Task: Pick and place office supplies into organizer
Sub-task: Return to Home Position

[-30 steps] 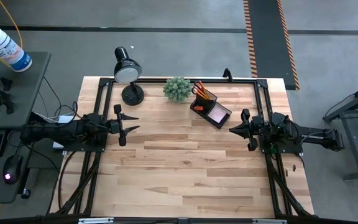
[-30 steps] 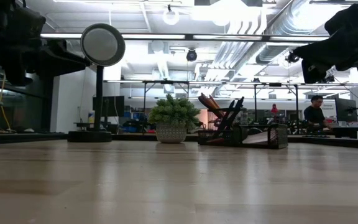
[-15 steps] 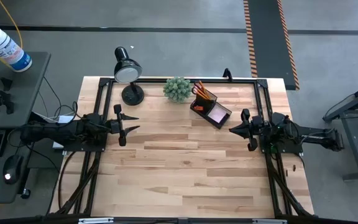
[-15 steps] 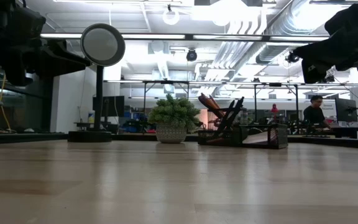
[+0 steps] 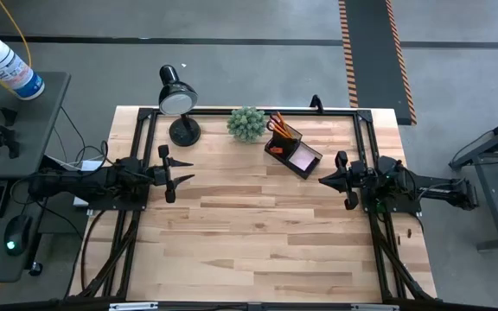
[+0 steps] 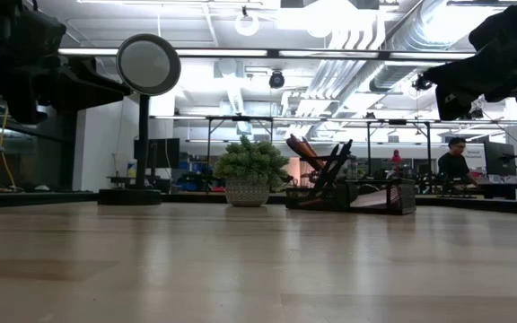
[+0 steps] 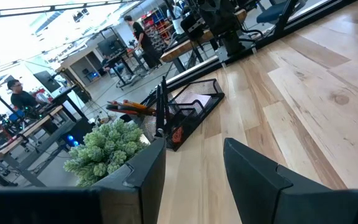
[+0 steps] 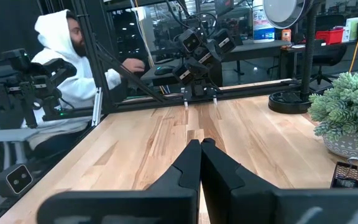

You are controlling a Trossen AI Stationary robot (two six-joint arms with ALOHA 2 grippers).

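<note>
We see the left gripper [image 5: 182, 172] over the table's [image 5: 258, 242] L side, fingers apart. The right gripper [image 5: 322, 181] is over the R side, fingers pressed together on nothing. The organizer [image 5: 294, 136] sits at the back beside the plant [image 5: 246, 123], w/ pencils [image 5: 277, 119] in its cup & the pink pad [image 5: 301, 158] in its tray.

Right wrist view's edge cuts off most of the organizer [image 8: 355, 177].

Organizer [image 5: 315, 162] w/ pencils [image 5: 278, 121], pink pad [image 5: 301, 157], nxt to plant [image 5: 246, 123].
</note>
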